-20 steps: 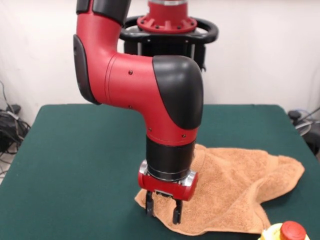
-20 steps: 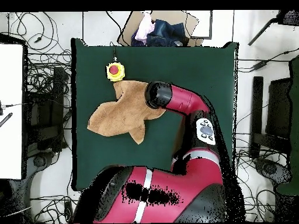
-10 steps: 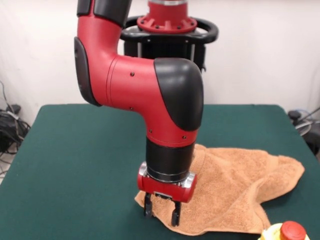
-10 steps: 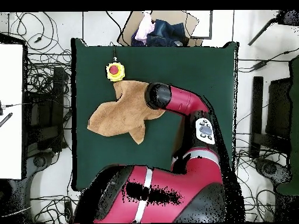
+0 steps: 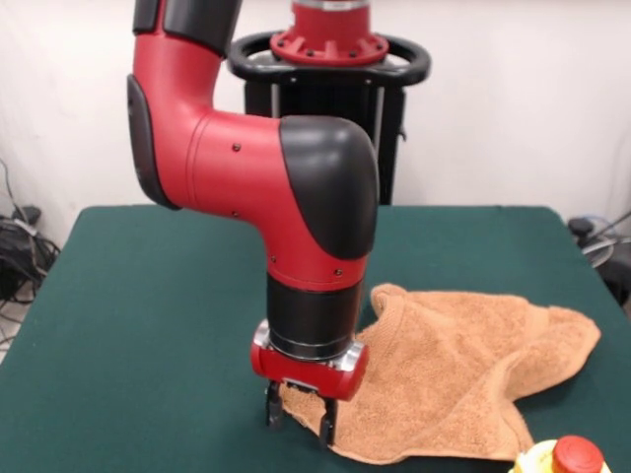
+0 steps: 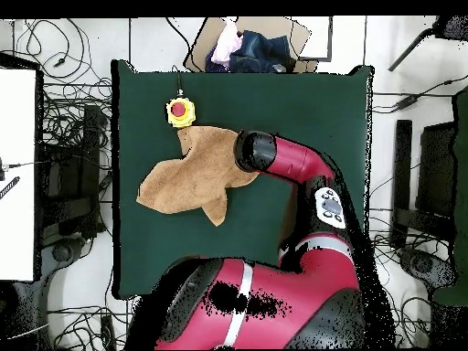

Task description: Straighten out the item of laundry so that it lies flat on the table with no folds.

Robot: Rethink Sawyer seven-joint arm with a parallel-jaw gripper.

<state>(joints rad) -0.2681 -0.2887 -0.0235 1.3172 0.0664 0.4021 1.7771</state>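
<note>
The table (image 5: 148, 296) — a wide rectangle covered in dark green cloth — is seen from the front and from above; most of its surface around the towel is bare. The red and black arm (image 5: 286, 197) is shown descending over the towel's corner, its wrist vertical, its black elbow cap turned toward the front camera. In the overhead view the end of the arm (image 6: 256, 151) is seen to hide one edge of the towel.

The towel (image 5: 463, 374), light orange-tan terry, is shown lying crumpled on the table, not flat: a raised fold runs along the edge nearest the arm, a lobe extends away from the arm, and a further flap points toward the front camera. From above, the towel (image 6: 196, 174) is seen as an irregular, many-pointed shape rather than a square.

The gripper (image 5: 297, 416) is shown at the towel's corner with its two dark fingers (image 5: 271, 406) spread apart — one over bare green cloth just beside the towel, the other over the towel's edge. Whether the tips touch the table cannot be told.

A yellow box with a red button (image 5: 577, 455) is shown just beside the towel, at the side opposite the gripper; from above, the button (image 6: 180, 111) is seen nearly touching a towel point.
</note>
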